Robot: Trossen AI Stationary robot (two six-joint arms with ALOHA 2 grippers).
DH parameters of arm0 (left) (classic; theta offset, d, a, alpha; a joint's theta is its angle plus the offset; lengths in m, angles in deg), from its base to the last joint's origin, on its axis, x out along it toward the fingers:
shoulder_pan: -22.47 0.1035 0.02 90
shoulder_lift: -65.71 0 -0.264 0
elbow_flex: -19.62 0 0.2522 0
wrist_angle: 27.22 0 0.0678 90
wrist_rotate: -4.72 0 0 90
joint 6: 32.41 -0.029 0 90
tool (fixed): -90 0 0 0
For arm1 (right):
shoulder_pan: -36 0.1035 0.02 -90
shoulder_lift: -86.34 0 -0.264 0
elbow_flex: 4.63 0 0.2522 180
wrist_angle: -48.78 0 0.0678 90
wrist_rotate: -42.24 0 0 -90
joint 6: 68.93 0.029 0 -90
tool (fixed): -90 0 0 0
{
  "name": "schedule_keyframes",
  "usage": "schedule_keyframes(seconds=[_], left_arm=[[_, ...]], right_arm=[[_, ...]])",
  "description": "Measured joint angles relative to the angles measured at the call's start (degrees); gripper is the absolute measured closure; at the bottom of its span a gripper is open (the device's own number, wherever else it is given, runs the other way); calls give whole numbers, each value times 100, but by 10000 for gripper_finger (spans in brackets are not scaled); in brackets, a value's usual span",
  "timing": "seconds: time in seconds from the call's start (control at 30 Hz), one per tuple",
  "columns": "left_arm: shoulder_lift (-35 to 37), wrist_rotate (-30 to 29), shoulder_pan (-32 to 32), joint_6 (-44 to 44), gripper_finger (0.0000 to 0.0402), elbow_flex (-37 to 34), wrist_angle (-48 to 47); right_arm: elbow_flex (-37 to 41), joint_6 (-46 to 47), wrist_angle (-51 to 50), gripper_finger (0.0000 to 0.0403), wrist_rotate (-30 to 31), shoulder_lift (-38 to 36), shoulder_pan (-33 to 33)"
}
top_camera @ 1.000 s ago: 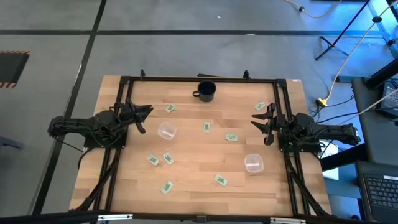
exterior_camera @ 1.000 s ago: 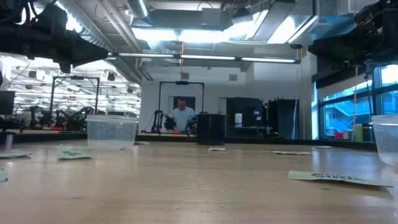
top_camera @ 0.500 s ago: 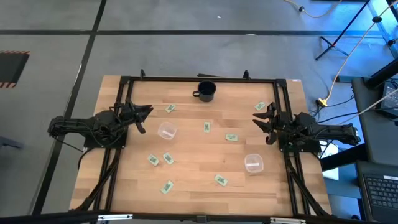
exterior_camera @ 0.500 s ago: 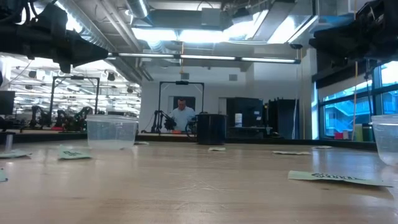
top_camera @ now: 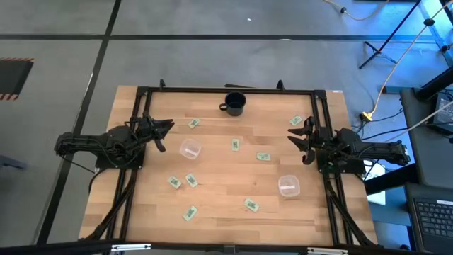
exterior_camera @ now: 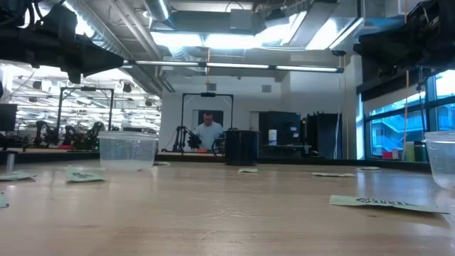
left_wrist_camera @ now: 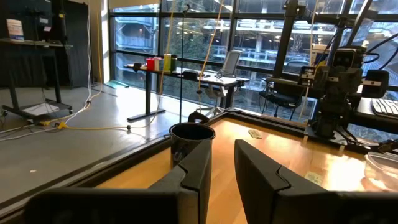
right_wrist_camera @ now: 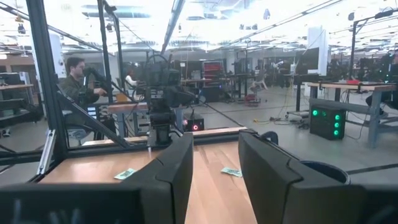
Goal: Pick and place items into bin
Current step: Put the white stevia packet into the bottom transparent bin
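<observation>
Several small green-and-white packets lie flat and scattered on the wooden table, for instance a packet (top_camera: 236, 144), a packet (top_camera: 263, 156), a packet (top_camera: 296, 121) and a packet (top_camera: 190, 212). Two clear plastic tubs stand upright: a tub (top_camera: 189, 149) left of centre and a tub (top_camera: 288, 186) toward the near right. My left gripper (top_camera: 167, 134) hovers open above the table's left side, beside the left tub. My right gripper (top_camera: 297, 140) hovers open at the right side, near the far-right packet. Both hold nothing.
A black mug (top_camera: 234, 104) stands near the far edge at the middle; in the left wrist view the mug (left_wrist_camera: 191, 146) is just ahead of the fingers. A black frame (top_camera: 226, 90) runs round the table. People sit in the room beyond.
My right gripper has risen a little and is still moving. No packet has moved.
</observation>
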Motion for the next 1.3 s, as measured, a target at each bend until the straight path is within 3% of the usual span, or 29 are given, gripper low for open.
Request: schedule_keyframes(seconds=[0.37,0.53,0.7,0.97,1.3], left_arm=[[-2,0,0,1,336,-1,0],[0,0,0,1,336,-2,0],[0,0,0,1,336,0,1],[-1,0,0,-1,336,-1,1],[0,0,0,1,336,0,1]], right_arm=[[1,140,-683,269,4,9,1],[-194,175,-875,270,5,491,1],[-912,173,-1116,270,7,1698,1],[-2511,269,-2757,270,-116,4420,14],[-2665,282,-2815,270,-500,6822,16]])
